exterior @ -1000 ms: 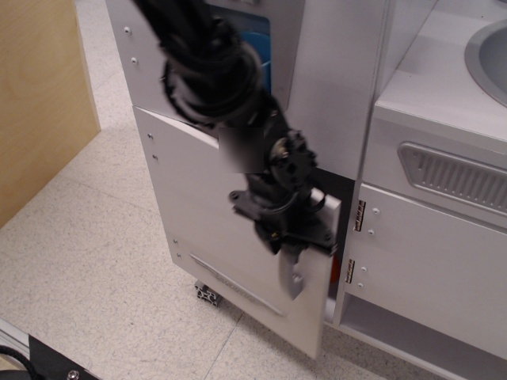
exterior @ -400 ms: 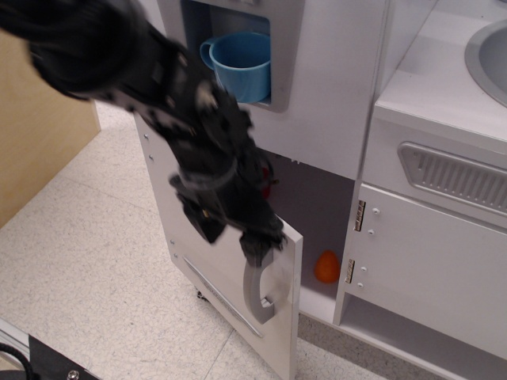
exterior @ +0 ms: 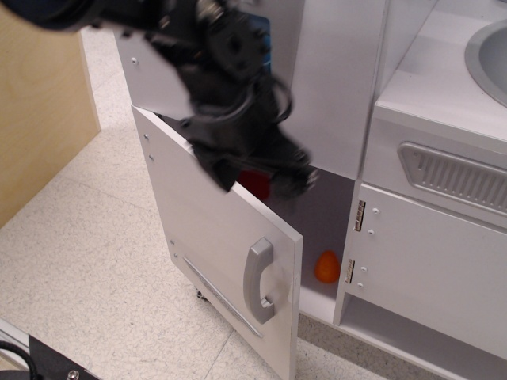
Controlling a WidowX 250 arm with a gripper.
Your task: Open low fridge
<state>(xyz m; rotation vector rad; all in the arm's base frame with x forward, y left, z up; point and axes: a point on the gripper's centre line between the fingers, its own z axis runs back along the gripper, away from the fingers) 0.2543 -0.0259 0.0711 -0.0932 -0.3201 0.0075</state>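
Note:
The low fridge door point(exterior: 214, 245) is a large flat white panel with a vertical grey bar handle point(exterior: 257, 281) and a thin grey vent strip point(exterior: 218, 291). It stands swung open to the left, showing the dark inside with an orange object point(exterior: 326, 267) and a red object point(exterior: 255, 182). My black gripper point(exterior: 265, 178) is blurred, above the door's top edge and apart from the handle. I cannot tell how its jaws stand.
The white panel with the cup recess point(exterior: 317, 87) is above the fridge. A white cabinet door point(exterior: 432, 269) with a ribbed grey vent point(exterior: 455, 176) stands to the right, under a counter with a grey sink point(exterior: 487, 59). A wooden panel point(exterior: 40, 103) stands at left.
The fridge door has swung partly open. My gripper has left the handle and risen above the door's top edge, covering the cup recess.

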